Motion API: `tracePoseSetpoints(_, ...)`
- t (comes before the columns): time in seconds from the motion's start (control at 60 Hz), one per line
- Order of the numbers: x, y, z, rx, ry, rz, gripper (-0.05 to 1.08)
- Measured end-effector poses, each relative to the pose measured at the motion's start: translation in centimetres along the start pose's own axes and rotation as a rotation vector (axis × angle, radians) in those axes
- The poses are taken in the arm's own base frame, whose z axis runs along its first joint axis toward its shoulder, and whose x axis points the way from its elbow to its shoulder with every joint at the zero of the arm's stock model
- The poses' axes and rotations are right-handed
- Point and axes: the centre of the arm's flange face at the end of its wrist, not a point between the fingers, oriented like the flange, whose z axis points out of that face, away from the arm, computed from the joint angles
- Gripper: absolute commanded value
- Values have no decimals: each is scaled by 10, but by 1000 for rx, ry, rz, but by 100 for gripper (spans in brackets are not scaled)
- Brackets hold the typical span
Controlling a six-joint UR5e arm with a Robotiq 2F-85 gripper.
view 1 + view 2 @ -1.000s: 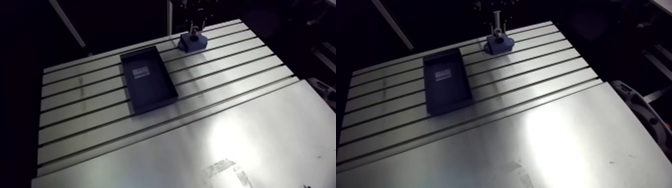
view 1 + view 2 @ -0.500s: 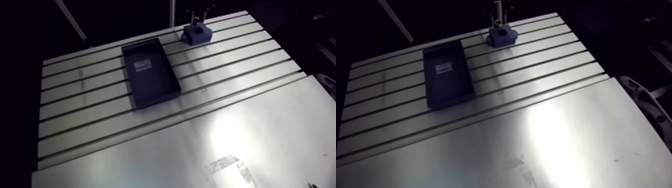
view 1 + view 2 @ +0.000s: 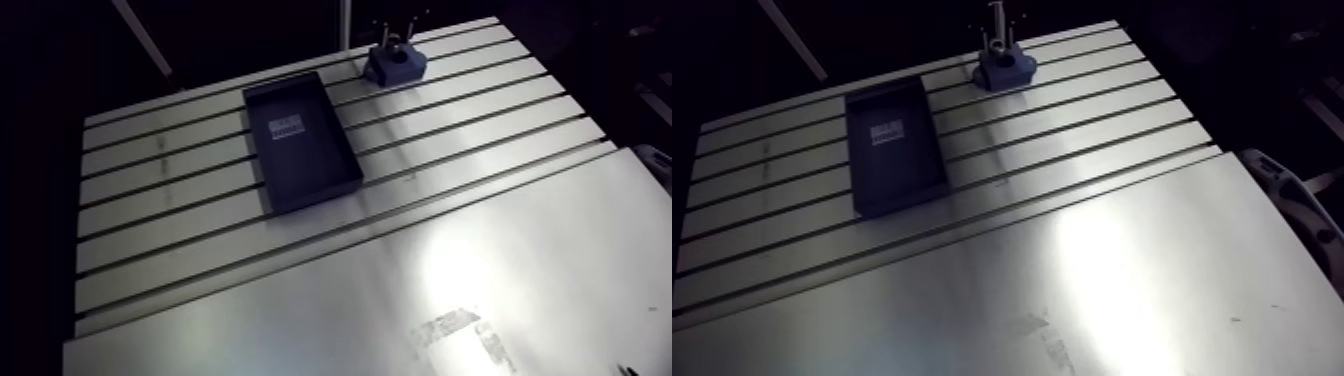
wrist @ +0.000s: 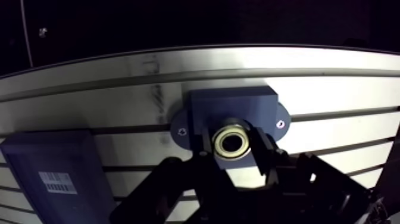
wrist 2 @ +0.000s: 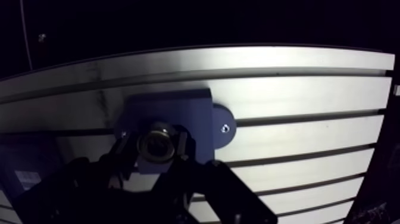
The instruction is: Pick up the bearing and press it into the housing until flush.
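In the wrist view a metal ring bearing (image 4: 231,131) sits pinched between my two dark fingers (image 4: 262,149), its bore facing the camera. My gripper (image 4: 231,144) is shut on it. Right under the bearing lies the blue housing (image 4: 233,105), a block with a screwed flange on each side. Whether the bearing touches the housing bore I cannot tell, because the bearing hides it. In the arm view the housing (image 3: 396,64) stands near the table's far edge with the gripper (image 3: 996,42) directly over it.
A dark blue shallow tray (image 3: 300,140) with a white label lies on the slotted table (image 3: 480,130), beside the housing, nothing else inside it. A smooth metal sheet (image 3: 480,280) covers the table's near part.
The whole arm view has shifted, so the camera has moved. The gripper stays over the housing and looks about as high over it as earlier. The tray has not moved.
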Motion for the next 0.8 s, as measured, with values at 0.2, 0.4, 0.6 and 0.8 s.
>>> tracePoseSetpoints(0.2, -1, 0, 2, 1, -3, 3, 74)
tracePoseSetpoints(0.4, -1, 0, 4, 1, -4, 7, 74)
tracePoseSetpoints(0.6, -2, 1, 5, 3, -5, 10, 74)
tracePoseSetpoints(0.8, -3, 3, 7, 4, -7, 12, 74)
